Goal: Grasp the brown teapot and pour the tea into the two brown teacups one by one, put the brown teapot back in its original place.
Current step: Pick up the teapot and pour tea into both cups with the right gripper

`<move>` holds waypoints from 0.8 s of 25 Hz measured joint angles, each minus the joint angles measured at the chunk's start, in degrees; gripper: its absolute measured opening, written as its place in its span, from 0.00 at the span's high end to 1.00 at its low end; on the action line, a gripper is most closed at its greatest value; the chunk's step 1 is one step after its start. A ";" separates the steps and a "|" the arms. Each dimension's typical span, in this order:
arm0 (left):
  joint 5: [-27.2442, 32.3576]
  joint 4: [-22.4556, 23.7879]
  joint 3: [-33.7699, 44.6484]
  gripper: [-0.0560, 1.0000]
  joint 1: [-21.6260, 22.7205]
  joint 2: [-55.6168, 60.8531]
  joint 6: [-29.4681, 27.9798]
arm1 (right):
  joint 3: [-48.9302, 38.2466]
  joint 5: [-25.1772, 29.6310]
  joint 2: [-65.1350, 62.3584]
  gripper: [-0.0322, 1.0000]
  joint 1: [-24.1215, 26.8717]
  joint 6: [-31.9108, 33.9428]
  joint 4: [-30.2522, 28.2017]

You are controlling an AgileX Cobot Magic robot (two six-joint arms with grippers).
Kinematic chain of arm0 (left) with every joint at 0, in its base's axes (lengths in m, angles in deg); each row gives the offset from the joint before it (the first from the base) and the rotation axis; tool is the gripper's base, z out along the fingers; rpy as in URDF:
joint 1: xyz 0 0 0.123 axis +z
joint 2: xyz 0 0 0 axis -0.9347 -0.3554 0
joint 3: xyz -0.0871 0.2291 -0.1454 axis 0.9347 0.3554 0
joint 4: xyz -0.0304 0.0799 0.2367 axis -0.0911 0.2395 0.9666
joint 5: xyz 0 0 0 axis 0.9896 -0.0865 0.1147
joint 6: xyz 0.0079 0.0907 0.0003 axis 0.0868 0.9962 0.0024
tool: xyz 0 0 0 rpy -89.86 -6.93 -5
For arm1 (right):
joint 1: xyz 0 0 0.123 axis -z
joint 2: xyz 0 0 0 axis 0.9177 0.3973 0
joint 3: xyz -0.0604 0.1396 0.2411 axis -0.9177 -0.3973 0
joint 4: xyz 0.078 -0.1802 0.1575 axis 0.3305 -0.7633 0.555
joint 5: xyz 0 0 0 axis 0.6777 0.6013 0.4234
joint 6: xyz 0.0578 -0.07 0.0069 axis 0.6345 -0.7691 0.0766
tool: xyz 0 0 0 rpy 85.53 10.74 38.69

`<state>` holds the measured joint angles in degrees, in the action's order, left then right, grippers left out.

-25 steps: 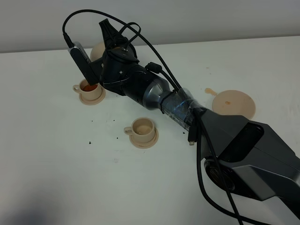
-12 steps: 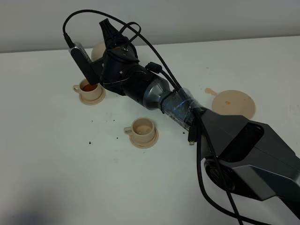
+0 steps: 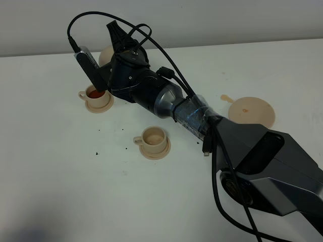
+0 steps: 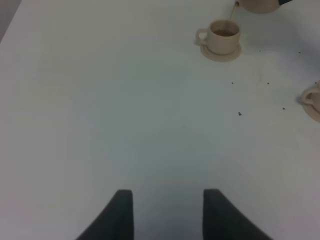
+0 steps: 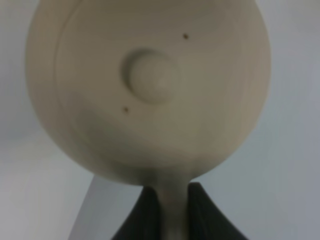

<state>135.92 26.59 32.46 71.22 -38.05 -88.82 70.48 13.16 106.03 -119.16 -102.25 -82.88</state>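
Observation:
My right gripper [image 3: 119, 44] reaches across to the far left and is shut on the loop handle [image 5: 172, 215] of the brown teapot [image 3: 104, 54]. The teapot is tilted above the far teacup [image 3: 95, 95] and mostly hidden behind the wrist. Its lid and knob [image 5: 150, 75] fill the right wrist view. The far teacup holds reddish tea and stands on its small saucer. In the left wrist view the teapot's spout [image 4: 255, 5] hangs just over this cup [image 4: 223, 36]. The near teacup [image 3: 153, 137] stands on its saucer and looks empty. The wide saucer [image 3: 251, 112] lies bare at the right. My left gripper [image 4: 167, 215] is open and empty over bare table.
A small tea spill [image 3: 226, 98] lies beside the wide saucer, which has a tea spot on it. Dark specks [image 3: 97, 151] dot the white table near the cups. The right arm's body and cables [image 3: 212, 126] stretch diagonally across the table.

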 joint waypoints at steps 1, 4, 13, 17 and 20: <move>0.00 0.00 0.00 0.59 0.00 0.00 0.00 | 0.00 0.12 0.00 0.85 0.00 0.00 0.00; 0.00 0.00 0.00 0.59 0.00 0.00 0.00 | 0.00 0.13 0.00 0.85 0.00 0.00 0.00; 0.00 0.00 0.00 0.59 0.00 0.00 0.00 | 0.00 0.13 0.00 0.85 0.00 0.00 0.07; 0.00 0.00 0.00 0.59 0.00 0.00 0.00 | 0.00 0.13 0.00 0.85 0.00 0.00 0.07; 0.00 0.00 0.00 0.59 0.00 0.00 0.00 | 0.00 0.08 0.00 0.85 0.00 0.00 0.11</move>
<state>135.92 26.59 32.46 71.22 -38.05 -88.82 70.48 13.24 106.03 -119.16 -102.25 -82.76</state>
